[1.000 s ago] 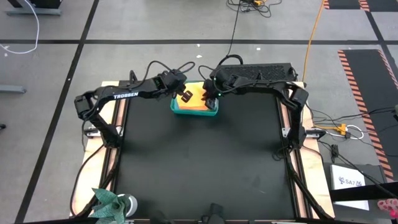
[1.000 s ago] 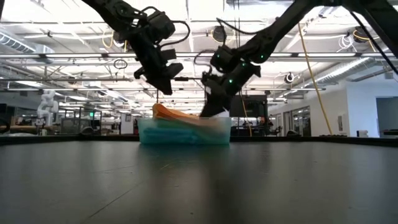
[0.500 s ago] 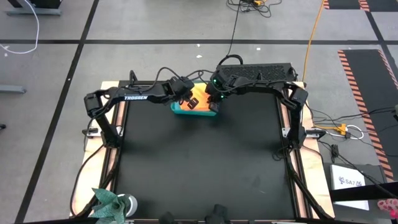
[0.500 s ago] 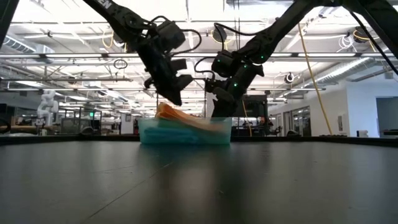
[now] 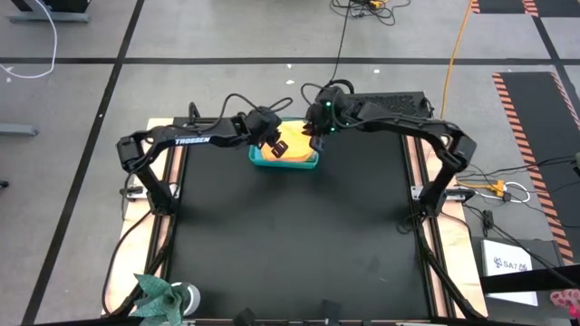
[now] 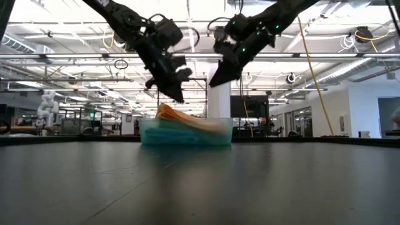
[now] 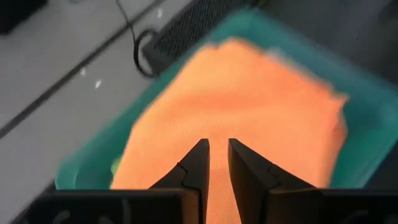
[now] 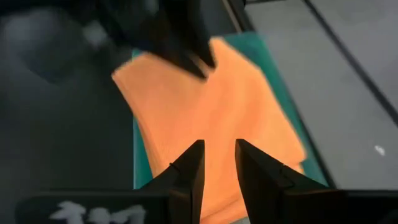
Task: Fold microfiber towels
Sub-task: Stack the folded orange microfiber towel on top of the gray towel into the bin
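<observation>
Both pincers, left pincer [image 5: 275,148] and right pincer [image 5: 315,138], hover slightly open, empty, over orange towel [image 5: 294,143] in bin [image 5: 284,164] at upper center; a shallow pinch could drag several towels.

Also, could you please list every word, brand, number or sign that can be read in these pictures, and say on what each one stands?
"TROSSEN": white letters on the left arm, high view.
"SA7 06", roughly: print on a white sheet lying on the floor to the table's right; the last characters are too small to be sure of.
White marks on the right wrist camera's lower edge: too blurred to read.
</observation>
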